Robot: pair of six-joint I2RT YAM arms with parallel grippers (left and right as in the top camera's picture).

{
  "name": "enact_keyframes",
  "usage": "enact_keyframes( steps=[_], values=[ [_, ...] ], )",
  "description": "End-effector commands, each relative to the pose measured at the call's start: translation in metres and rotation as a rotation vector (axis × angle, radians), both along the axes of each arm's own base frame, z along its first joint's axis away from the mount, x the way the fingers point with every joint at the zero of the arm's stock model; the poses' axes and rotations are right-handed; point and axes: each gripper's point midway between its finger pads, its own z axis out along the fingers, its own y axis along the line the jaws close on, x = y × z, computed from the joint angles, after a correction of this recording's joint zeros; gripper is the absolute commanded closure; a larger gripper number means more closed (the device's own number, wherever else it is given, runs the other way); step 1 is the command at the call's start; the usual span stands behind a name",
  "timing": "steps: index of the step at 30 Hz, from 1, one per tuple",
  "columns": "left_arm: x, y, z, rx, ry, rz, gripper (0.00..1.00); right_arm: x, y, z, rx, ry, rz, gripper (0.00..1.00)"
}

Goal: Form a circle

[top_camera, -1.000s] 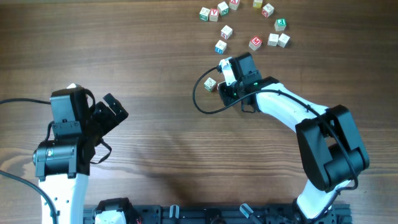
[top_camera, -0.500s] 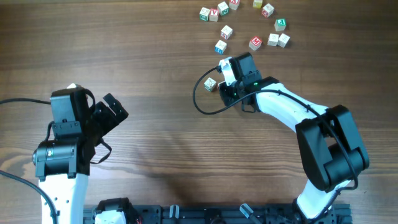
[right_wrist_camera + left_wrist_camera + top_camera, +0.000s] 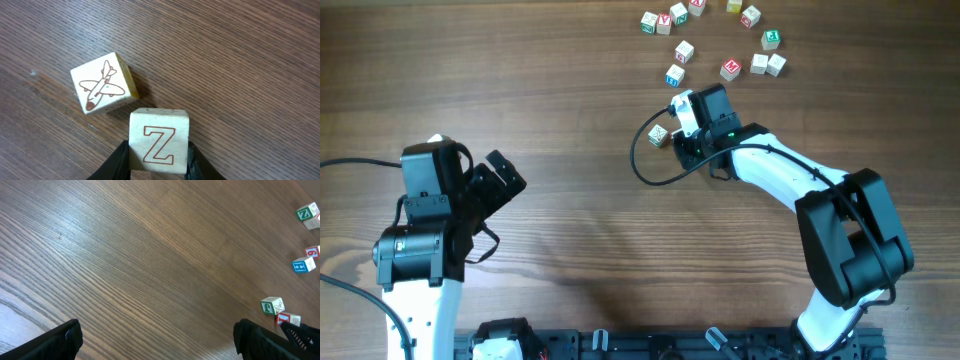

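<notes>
nothing moved, right gripper [image 3: 159, 167] still clamping Z cube [image 3: 160, 137]

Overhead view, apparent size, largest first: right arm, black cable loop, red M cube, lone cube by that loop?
1. right arm
2. black cable loop
3. red M cube and lone cube by the loop: they look alike, so not ranked.

From above I see the counter [image 3: 570, 230]: dark brown wood, its grain running left to right and filling every view. The light is even, with soft shadows. The left wrist view shows a pale patch [image 3: 12, 312] low left, perhaps glare.
</notes>
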Motion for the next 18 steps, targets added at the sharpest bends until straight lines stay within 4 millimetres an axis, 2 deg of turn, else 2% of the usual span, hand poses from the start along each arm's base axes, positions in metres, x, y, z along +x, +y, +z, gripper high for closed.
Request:
enact_keyframes(
  steps=[1, 18],
  values=[
    [-0.0003, 0.0036, -0.0010, 0.006, 0.002, 0.018, 0.00, 0.0006, -0.0024, 0.0003, -0.024, -0.019, 0.006, 0.81],
    [-0.0003, 0.0036, -0.0010, 0.006, 0.002, 0.018, 0.00, -0.0027, 0.0006, -0.0004, -0.024, -0.014, 0.050, 0.81]
  ],
)
